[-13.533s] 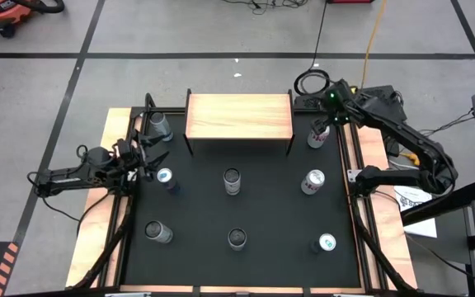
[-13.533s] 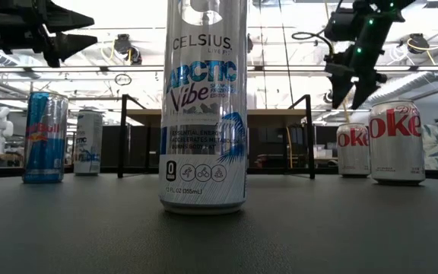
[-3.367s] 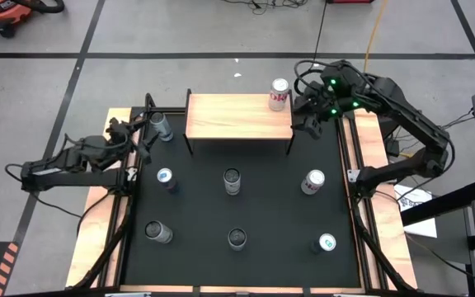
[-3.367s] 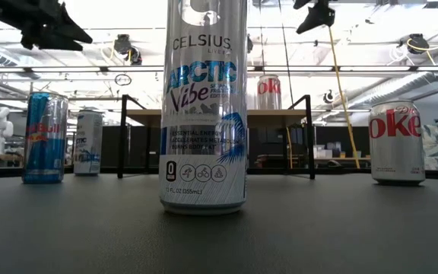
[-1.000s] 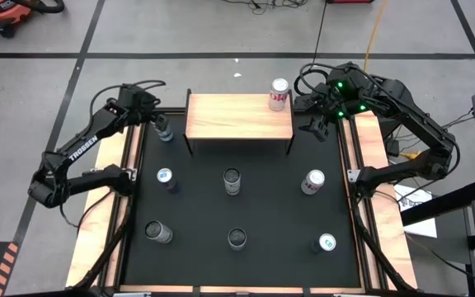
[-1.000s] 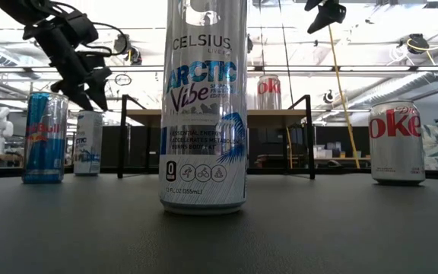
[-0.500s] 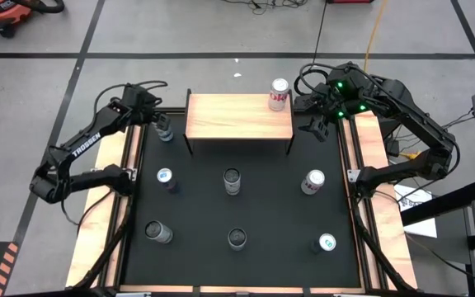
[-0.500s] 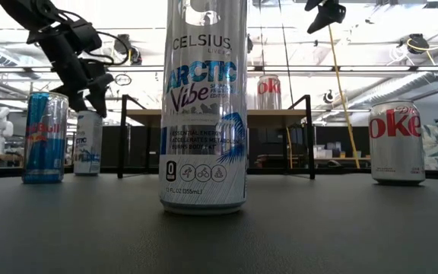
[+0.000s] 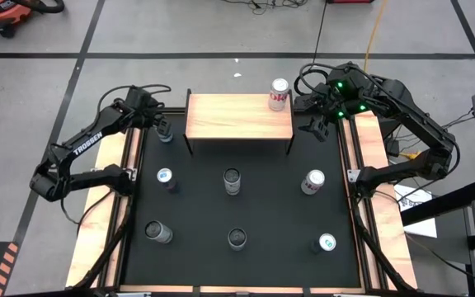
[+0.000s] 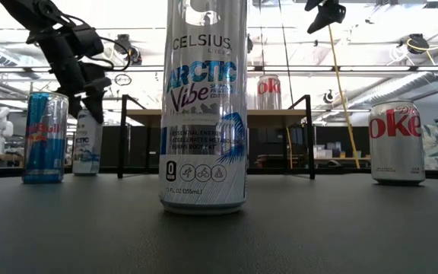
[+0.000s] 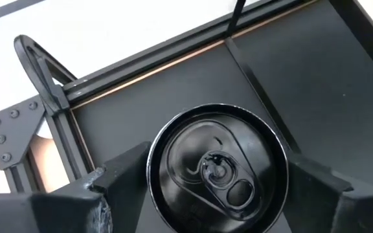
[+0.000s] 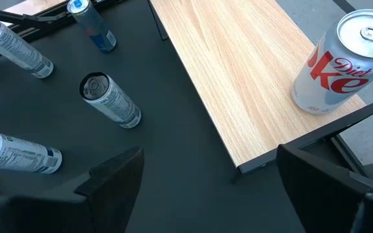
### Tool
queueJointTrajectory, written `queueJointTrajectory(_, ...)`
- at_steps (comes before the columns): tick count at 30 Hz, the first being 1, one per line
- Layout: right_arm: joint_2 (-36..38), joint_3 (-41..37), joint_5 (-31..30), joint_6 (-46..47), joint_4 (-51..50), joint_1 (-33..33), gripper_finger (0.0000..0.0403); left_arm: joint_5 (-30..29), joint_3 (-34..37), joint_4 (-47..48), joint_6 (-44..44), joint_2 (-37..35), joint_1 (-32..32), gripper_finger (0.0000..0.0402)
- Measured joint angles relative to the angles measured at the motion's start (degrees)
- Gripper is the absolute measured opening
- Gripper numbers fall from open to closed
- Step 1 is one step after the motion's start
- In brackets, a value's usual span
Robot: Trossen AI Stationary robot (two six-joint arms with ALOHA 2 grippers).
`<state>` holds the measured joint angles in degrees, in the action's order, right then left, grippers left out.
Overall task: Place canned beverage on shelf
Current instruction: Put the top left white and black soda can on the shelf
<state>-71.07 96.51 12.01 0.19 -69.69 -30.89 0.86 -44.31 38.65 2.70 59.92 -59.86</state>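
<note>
Light-wood shelf [image 9: 239,116] on thin black legs carried one silver Diet Coke can [image 9: 279,94] at its far right corner.

The left gripper [image 9: 160,126] had come lower, its fingers spread either side of the tall silver-and-blue can [image 11: 217,171] left of the shelf, seemingly not yet gripping it. The right gripper [image 9: 316,126] stayed open and empty, hanging just off the shelf's right end.

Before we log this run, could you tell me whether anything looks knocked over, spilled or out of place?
Nothing stands out: every can on the table stands upright, the Diet Coke can sits upright at the shelf's corner, and nothing is spilled.
</note>
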Motion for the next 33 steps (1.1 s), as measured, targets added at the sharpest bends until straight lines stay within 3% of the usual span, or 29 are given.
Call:
queueJointTrajectory(7,0.0,0.0,0.0,0.0,0.0,0.0,0.0334,-0.7,0.0,0.1,0.0,0.0,0.1,0.0289)
queueJointTrajectory(15,0.0,0.0,0.0,0.0,0.0,0.0,0.0334,-1.0,0.0,0.7,-0.1,-0.1,0.2,0.0249)
queueJointTrajectory(25,0.0,0.0,0.0,-0.2,0.0,0.0,0.0334,-1.4,-0.1,1.2,2.8,-0.2,0.4,0.0250)
queueJointTrajectory(33,0.1,-1.4,0.0,-0.9,0.7,0.0,0.0334,0.4,-7.2,5.6,3.0,-0.3,0.4,0.0250)
